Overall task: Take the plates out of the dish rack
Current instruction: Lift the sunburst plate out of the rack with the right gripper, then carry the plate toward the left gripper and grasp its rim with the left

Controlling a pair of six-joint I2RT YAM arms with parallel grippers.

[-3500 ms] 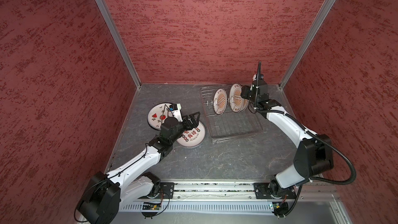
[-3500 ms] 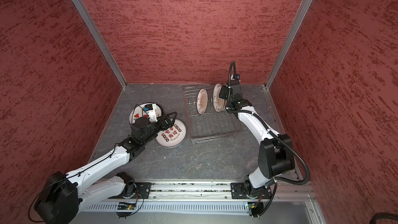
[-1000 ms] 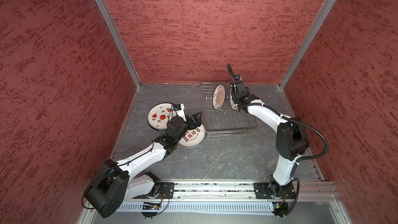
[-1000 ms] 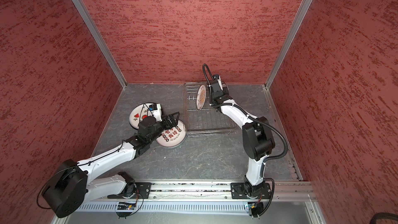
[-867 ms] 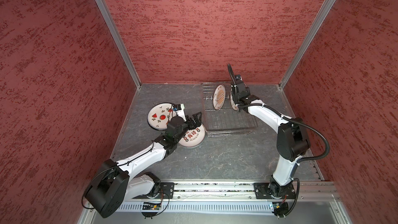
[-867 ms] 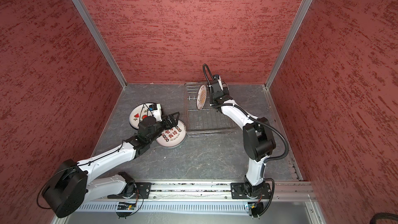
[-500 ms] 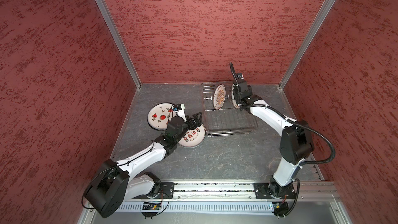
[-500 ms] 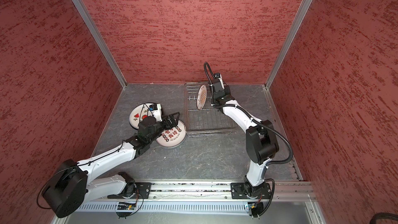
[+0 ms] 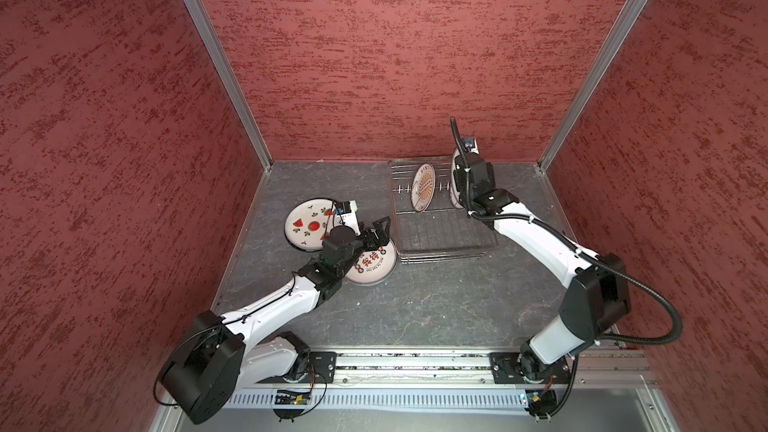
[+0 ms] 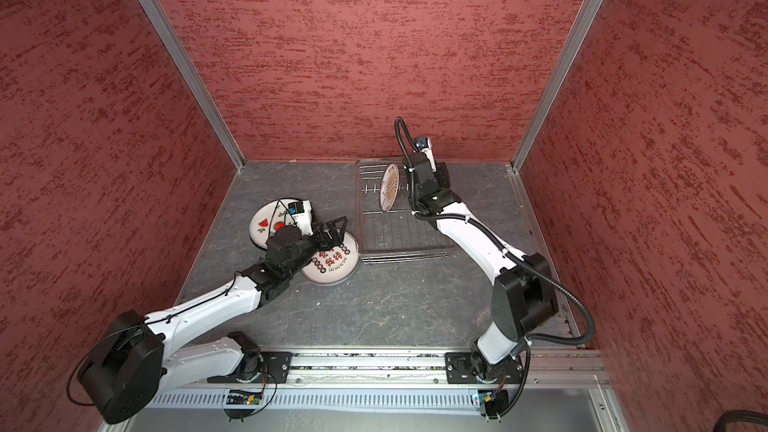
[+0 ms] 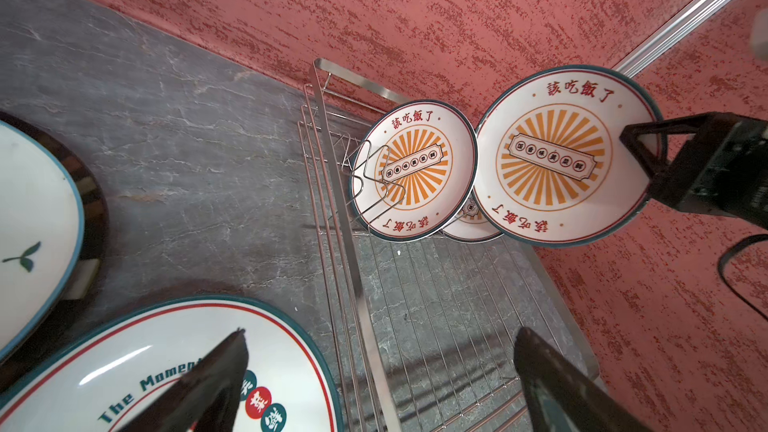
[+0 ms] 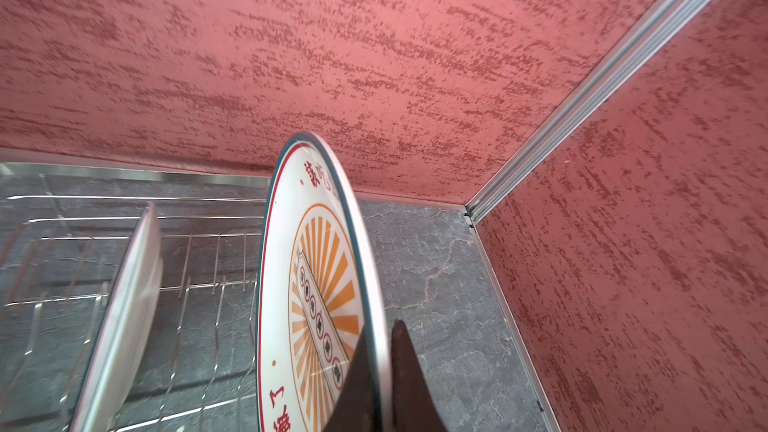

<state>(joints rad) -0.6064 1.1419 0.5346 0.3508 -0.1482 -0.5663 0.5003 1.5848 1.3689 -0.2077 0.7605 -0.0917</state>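
**While one is pinched**

While your right fingers (image 12: 409, 376) pinch an upright white orange-sunburst plate (image 11: 557, 155) at the far right of the silver wire dish rack (image 9: 440, 232), your left fingers (image 11: 216, 380) are spread over the edge of a red-character plate (image 9: 374, 264) on the grey desk (image 9: 415, 309).

The dish rack (image 11: 351, 243) is bright polished metal wire. The plates (image 11: 124, 363), including the sunburst plate (image 11: 557, 110), are smooth, glossy glazed ware. The table (image 11: 187, 139) is matt, grey, stone-veined. The walls (image 9: 374, 56) look rough and mottled; the corner posts (image 9: 216, 60) are satin metal.
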